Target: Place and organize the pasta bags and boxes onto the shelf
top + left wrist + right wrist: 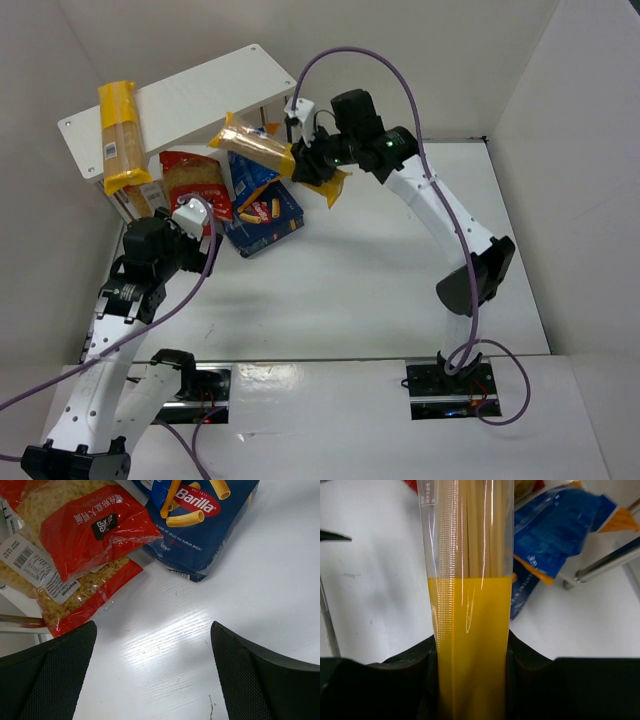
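Carrying: R pincer (472, 655) is clamped on the solid-yellow end of one spaghetti bag (258, 145). Jaws are pressed flat on both sides, and the rest of the bag sticks out fwd.
Why end grip: prob. so the long bag can be swung over and laid flat w/o the pincer getting btwn bag and board. The far end may droop.
Bag position: in the air by the front-right edge of the shelf (200, 90), angled to it and not resting on the board. Height vs board: can't tell.
Already up: 2nd spaghetti bag (122, 135) lies crosswise on the shelf's left end, near tip just over the edge.
Left to do: red bag (90, 530), blue bag (560, 535) and dark-blue box (210, 525) are all down on the worktop (380, 290). They sit bunched at the shelf's front by its legs (605, 562). Box and red bag touch.
L pincer (152, 672): wide open, holding nothing, hovering over bare worktop just beside red bag and box. Looks staged for the next pick.
Step (my read): placing bag no. 2. Task is under halfway.
Next move needs: turning the bag parallel to the first one, to leave room for the box and bags.
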You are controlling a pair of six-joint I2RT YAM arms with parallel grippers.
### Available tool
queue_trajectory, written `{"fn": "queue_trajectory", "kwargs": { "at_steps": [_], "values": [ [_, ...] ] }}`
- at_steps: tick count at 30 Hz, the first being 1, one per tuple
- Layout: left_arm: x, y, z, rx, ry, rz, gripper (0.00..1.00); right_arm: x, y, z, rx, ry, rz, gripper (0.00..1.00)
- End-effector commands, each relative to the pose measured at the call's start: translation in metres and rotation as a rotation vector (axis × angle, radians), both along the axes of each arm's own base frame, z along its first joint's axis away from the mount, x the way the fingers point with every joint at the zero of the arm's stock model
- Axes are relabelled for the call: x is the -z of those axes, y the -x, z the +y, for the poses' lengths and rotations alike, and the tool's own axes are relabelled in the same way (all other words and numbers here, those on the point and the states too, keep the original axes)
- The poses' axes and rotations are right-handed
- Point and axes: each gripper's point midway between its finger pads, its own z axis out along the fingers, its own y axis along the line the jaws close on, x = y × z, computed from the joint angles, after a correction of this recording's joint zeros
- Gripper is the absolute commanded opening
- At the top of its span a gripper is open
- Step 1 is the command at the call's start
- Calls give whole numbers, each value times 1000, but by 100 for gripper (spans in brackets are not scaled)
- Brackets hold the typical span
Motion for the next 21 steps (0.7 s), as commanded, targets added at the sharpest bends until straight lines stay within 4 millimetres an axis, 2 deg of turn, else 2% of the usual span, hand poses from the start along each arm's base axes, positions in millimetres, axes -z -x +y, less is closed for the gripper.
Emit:
{"fn": "queue_trajectory", "kwargs": {
  "at_steps": [1, 2, 4, 6, 8, 9, 10, 11, 12, 13, 14, 15, 17, 18, 20, 21],
  "values": [
    [-4, -3, -4, 26, 18, -25, 100, -53, -17, 8, 33, -95, -90, 0],
    [-2, -4, -1, 15, 17, -16, 100, -78, -19, 8, 44, -128, -130, 0],
    [-2, -4, -1, 15, 17, -16, 100, -91, -26, 12, 44, -137, -142, 0],
    [-2, -4, -1, 24, 21, -17, 100, -95, -31, 9, 74, -131, -158, 0],
    [0, -3, -1, 39, 21, -10, 100, -103, -35, 17, 68, -152, -203, 0],
    [0, -2, -4, 55, 29, -10, 100, -121, -35, 14, 78, -179, -245, 0],
    [2, -1, -1, 50, 21, -1, 100, -116, -41, 19, 78, -179, -245, 0],
    [2, -1, 1, 40, 21, -1, 100, -119, -39, 24, 69, -189, -255, 0],
    [2, -1, 0, 49, 26, -1, 100, -132, -38, 23, 69, -212, -285, 0],
    [2, -1, 0, 53, 18, -3, 100, -134, -39, 24, 69, -220, -295, 0],
    [2, -2, 3, 41, 18, -3, 100, -127, -45, 29, 73, -223, -281, 0],
    [2, -2, 3, 41, 18, -3, 100, -137, -44, 28, 76, -250, -298, 0],
    [4, -3, 4, 38, 23, 6, 100, -131, -51, 34, 80, -258, -294, 0],
    [5, -1, 4, 38, 23, 15, 100, -138, -51, 33, 79, -275, -316, 0],
    [8, -3, 6, 41, 20, 23, 100, -138, -56, 36, 88, -284, -331, 0],
    [8, -3, 6, 41, 20, 23, 100, -132, -62, 34, 101, -281, -314, 0]
  ]
}}
